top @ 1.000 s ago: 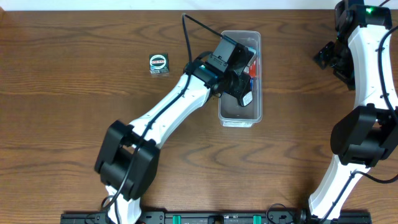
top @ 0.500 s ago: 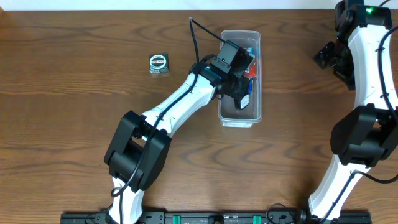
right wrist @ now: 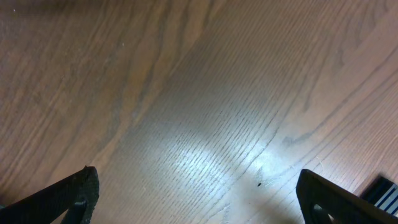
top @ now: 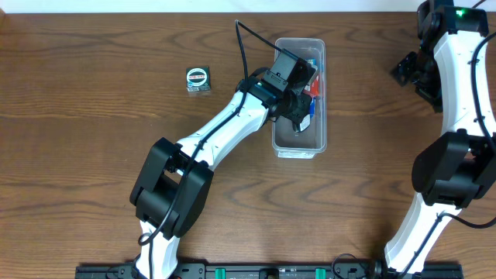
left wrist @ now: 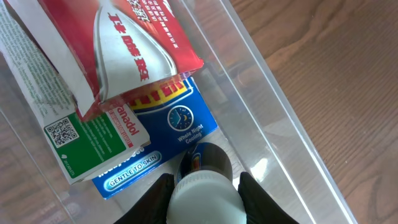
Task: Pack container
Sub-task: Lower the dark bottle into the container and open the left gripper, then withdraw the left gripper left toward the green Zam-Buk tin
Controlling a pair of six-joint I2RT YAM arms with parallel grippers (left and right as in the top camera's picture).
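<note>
A white-capped bottle (left wrist: 214, 163) was clamped by the left gripper (left wrist: 205, 196) inside the container (left wrist: 280, 118) for packing. The right gripper (right wrist: 199, 193) was parked aside, fingers apart.

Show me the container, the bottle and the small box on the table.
container (top: 299, 142), overhead view, bare floor near its end
bottle (left wrist: 202, 198), left wrist view, white cap
small box (top: 198, 79), overhead view, top face

Your left arm (top: 225, 128) reaches diagonally to far centre, wrist pitched down. Left gripper (left wrist: 205, 198) is clamped on a bottle (left wrist: 210, 163). Your right arm (top: 465, 85) stands folded at the right edge. Right gripper (right wrist: 199, 199) is spread wide, empty.
</note>
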